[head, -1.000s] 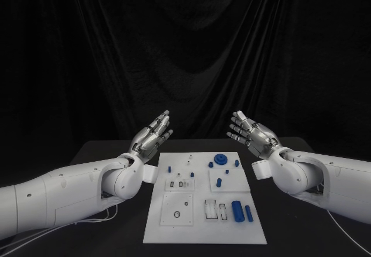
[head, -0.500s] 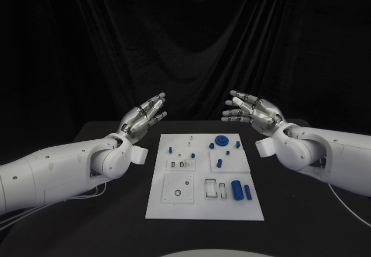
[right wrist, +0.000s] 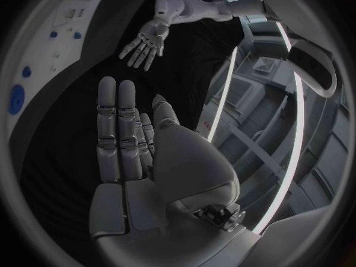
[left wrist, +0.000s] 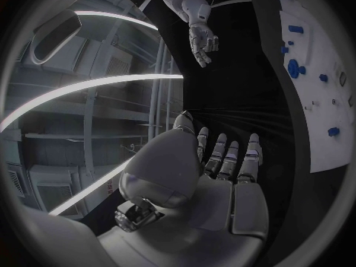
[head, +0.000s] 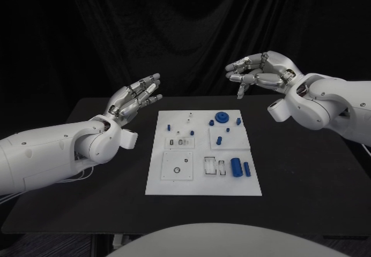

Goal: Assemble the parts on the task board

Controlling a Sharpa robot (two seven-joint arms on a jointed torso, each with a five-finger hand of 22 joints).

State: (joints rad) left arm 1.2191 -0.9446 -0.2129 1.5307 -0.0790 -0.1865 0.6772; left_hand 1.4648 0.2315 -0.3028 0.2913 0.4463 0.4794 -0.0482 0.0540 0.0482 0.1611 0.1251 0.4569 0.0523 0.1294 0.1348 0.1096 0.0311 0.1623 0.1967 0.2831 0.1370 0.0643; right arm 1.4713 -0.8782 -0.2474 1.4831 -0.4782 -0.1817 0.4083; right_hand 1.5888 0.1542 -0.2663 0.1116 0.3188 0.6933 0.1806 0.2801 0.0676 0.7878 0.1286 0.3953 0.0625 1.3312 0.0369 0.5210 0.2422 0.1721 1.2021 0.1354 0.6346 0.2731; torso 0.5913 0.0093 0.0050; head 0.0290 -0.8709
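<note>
The white task board (head: 203, 160) lies flat in the middle of the black table (head: 309, 171), its long sides running from the table's near edge toward the far one. Near the board's near right corner, two blue cylinders (head: 241, 167) lie side by side just beside a black-outlined slot (head: 209, 165). On the near left part a raised square plate (head: 178, 164) carries a small dark ring (head: 177, 171). Further back, on the right half, a short blue peg (head: 219, 141) lies on another raised square, with smaller blue pieces (head: 229, 128) dotted beyond it. Close to the board's far edge sits a round blue gear-like part (head: 222, 116), and near the left edge a small blue pin (head: 169, 127) stands alone.

The left hand (head: 134, 99) hangs in the air above the table's far left part, off the board's left edge, its fingers straight and spread apart, holding nothing. The right hand (head: 261, 72) is raised higher, above the far right part of the table and beyond the board's far right corner; its fingers are loosely curved and apart, and nothing lies in them. Neither hand touches the board or any part.
</note>
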